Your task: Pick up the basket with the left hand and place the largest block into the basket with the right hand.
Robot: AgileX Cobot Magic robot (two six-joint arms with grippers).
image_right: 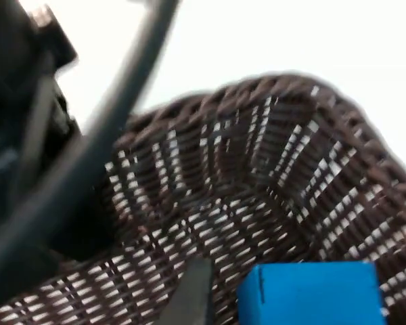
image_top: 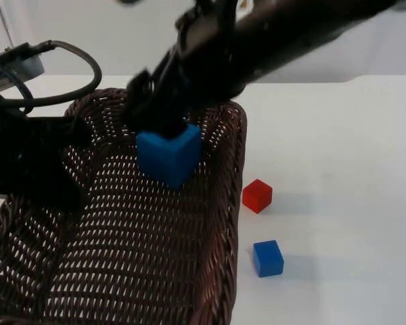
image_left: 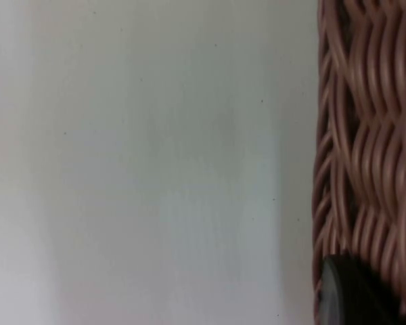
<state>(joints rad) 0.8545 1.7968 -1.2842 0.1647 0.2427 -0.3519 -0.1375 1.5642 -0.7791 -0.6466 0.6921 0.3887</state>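
- Jaws of the right gripper are part open and have let go of the large blue block, which lies in the basket, on the weave.
- Jaws of the left gripper: width cannot be told; it sits at the basket's left rim, apparently supporting it.
- On the desk, beside the basket, lie a red cube and a small blue cube, both smaller.

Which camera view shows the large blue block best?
The top view: the large blue block shows mostly, lying in the basket under the right gripper. The right wrist view shows part of it; the left wrist view, basket weave.
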